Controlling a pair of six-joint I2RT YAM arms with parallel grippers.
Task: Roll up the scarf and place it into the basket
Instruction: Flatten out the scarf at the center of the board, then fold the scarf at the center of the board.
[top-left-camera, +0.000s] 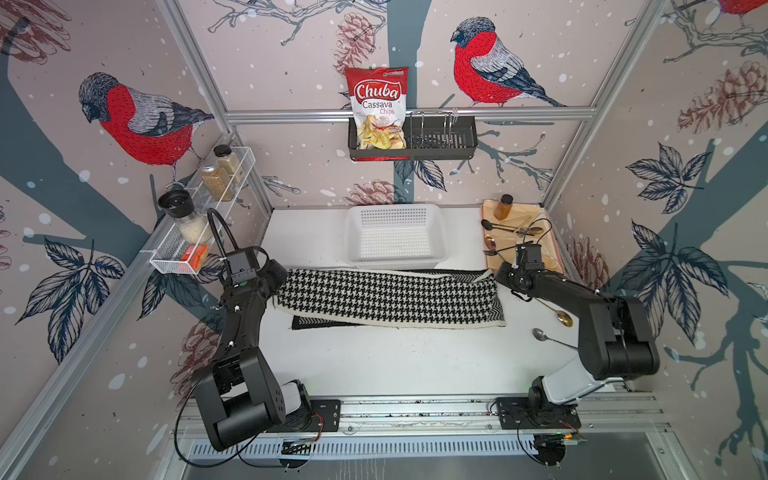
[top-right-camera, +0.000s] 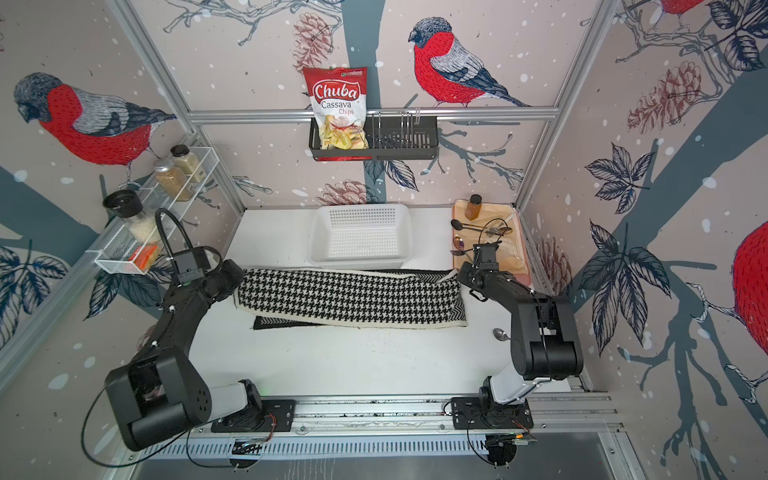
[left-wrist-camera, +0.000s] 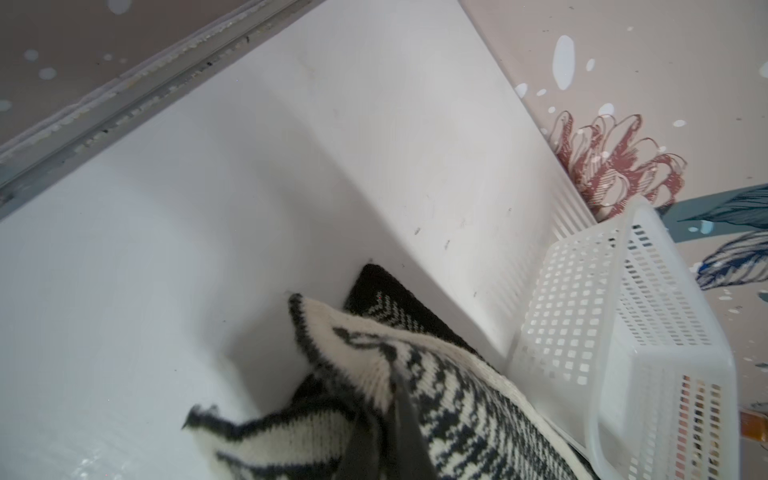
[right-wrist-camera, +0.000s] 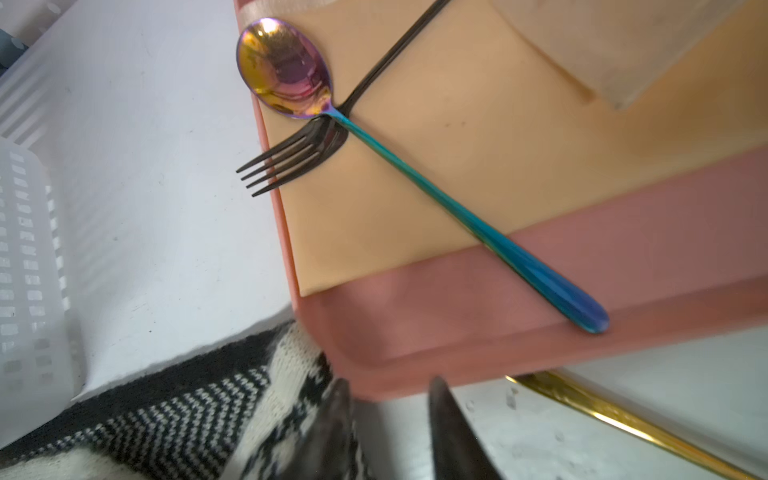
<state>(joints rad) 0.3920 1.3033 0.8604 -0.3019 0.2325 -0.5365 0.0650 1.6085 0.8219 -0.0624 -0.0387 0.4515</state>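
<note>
- The scarf (top-left-camera: 386, 297) is laid flat across the white table (top-left-camera: 374, 365); it is folded in two the long way; the checked side is seen on top, and the zigzag side peeks out along the near edge.
- The basket (top-left-camera: 395, 237) is set at the back of the table, just behind the scarf; whether the two touch cannot be told.
- The left gripper (left-wrist-camera: 384, 411) is squeezed tight on the left end of the scarf; in the left wrist view the cloth is seen bunched up there.
- The right gripper (right-wrist-camera: 390, 399) is found at the right end of the scarf; its jaws are held apart, and bare table is seen in the gap; one of its fingers (right-wrist-camera: 332, 428) is placed right by the scarf's corner; the scarf is not pinched by it.
- A pink tray (right-wrist-camera: 457, 345) is seen just past the right gripper; a rainbow spoon (right-wrist-camera: 286, 70) and a black fork (right-wrist-camera: 291, 158) are laid crossed on it; the fork's prongs are stuck out over the tray's edge.
- A gold spoon (top-left-camera: 564, 318) and a silver spoon (top-left-camera: 539, 333) are laid on the table beside the right arm.
</note>
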